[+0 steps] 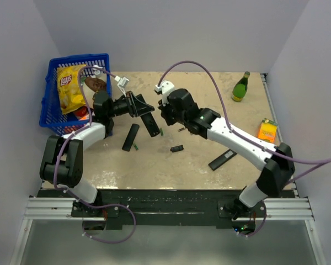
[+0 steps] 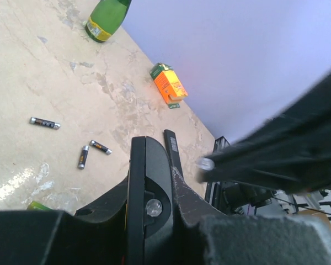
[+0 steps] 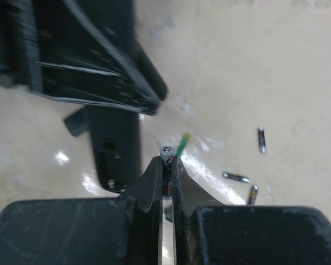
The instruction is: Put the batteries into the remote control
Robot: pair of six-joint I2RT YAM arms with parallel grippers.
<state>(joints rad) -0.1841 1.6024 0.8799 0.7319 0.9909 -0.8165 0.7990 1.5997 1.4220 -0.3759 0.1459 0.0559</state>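
Note:
My left gripper [image 1: 143, 109] is shut on the black remote control [image 1: 150, 123] and holds it tilted above the table. In the left wrist view the remote [image 2: 145, 176] stands edge-on between the jaws. Its open battery bay faces the right wrist camera [image 3: 116, 157]. My right gripper [image 1: 164, 117] is shut on one battery [image 3: 166, 156], tip up, just right of the remote. Three more batteries lie on the table [image 3: 261, 139] [image 3: 235, 177] [image 3: 253, 194]; they also show in the left wrist view [image 2: 44, 122] [image 2: 100, 147] [image 2: 83, 157]. The small black back cover [image 1: 176, 148] lies on the table.
A second black remote [image 1: 131, 137] lies under the left arm and a third one [image 1: 223, 159] under the right arm. A blue basket [image 1: 48, 105] with a chip bag stands at the far left. A green bottle [image 1: 241, 87] and an orange box [image 1: 267, 131] are at the right.

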